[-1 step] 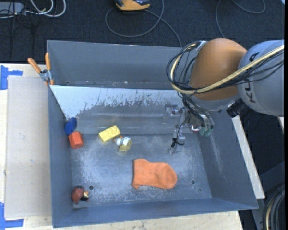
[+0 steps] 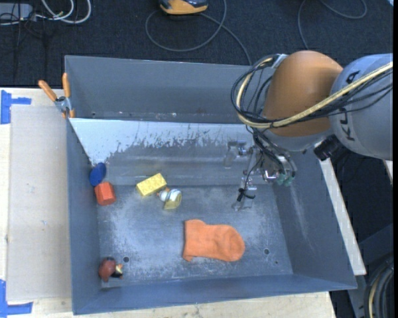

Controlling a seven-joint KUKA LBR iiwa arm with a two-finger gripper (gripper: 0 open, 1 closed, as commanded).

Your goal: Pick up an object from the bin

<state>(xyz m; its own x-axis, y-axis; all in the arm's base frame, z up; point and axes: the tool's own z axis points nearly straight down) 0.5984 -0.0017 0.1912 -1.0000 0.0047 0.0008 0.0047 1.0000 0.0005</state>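
Since the task names no particular thing, you have 6 loose candidates on the floor of the bin (image 2: 186, 111). They are scattered thinly, not heaped, so any of them could likely be taken without disturbing a neighbour.

5 of them keep to the left side:
- A blue piece (image 2: 97, 173) and a red-orange cube (image 2: 105, 193) sit just beside each other against the left wall. They probably slid there, and the wall may crowd a grasp.
- A yellow block (image 2: 151, 184) lies further in, with a small yellow-and-silver piece (image 2: 172, 199) just beside it.
- A dark red round thing (image 2: 109, 269) rests in the near left corner, the most awkward spot to reach.

The 6th, an orange soft lump (image 2: 212, 241), lies flat near the middle towards the front wall, with clear floor on every side.

Your hand (image 2: 247, 192) hangs below the arm's orange cover, right of centre, over bare floor. Nothing is pinched in it, and it touches none of the 6 things. You cannot tell from this view whether it is spread or pressed together, or whether its tip meets the floor.

The orange soft lump is the nearest thing to it, a little forward and to the left but clearly apart. In my judgement it is your easiest pick, though the hand must first travel over it.
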